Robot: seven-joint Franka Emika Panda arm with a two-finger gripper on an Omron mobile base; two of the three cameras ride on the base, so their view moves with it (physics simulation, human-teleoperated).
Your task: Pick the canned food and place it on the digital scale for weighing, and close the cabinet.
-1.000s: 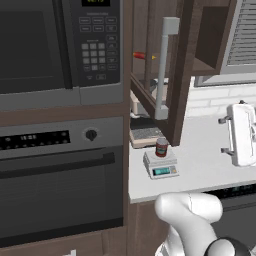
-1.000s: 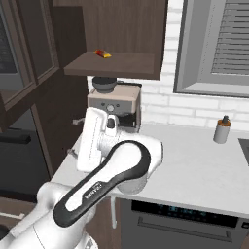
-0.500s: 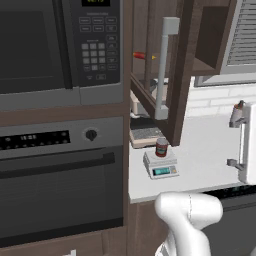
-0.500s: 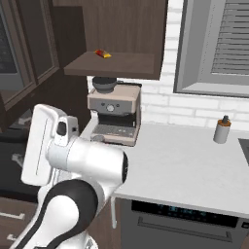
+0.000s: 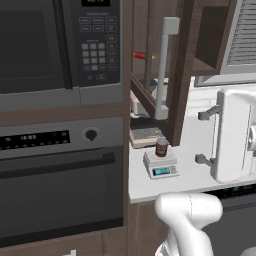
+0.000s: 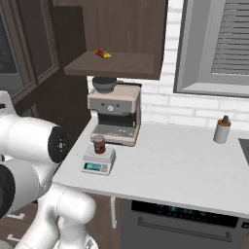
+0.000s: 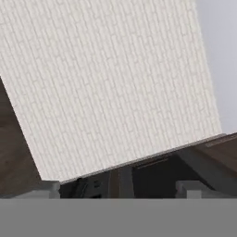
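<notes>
Home kitchen: built-in microwave (image 5: 60, 45) above wall oven (image 5: 60, 185), coffee machine (image 6: 114, 113) on counter (image 6: 185, 170), brick backsplash (image 6: 194, 109).

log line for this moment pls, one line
small red cylindrical can upright on low white-grey digital scale | dark brown wooden wall cabinet door open | gripper state unclear | left: close door

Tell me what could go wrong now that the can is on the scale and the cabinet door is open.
1. The small red can stands on the low white scale right below the open dark brown cabinet door; an arm swinging in toward the door's long grey bar handle might clip the can off.
2. The beige coffee machine stands close behind the scale, leaving little room for a low approach.
</notes>
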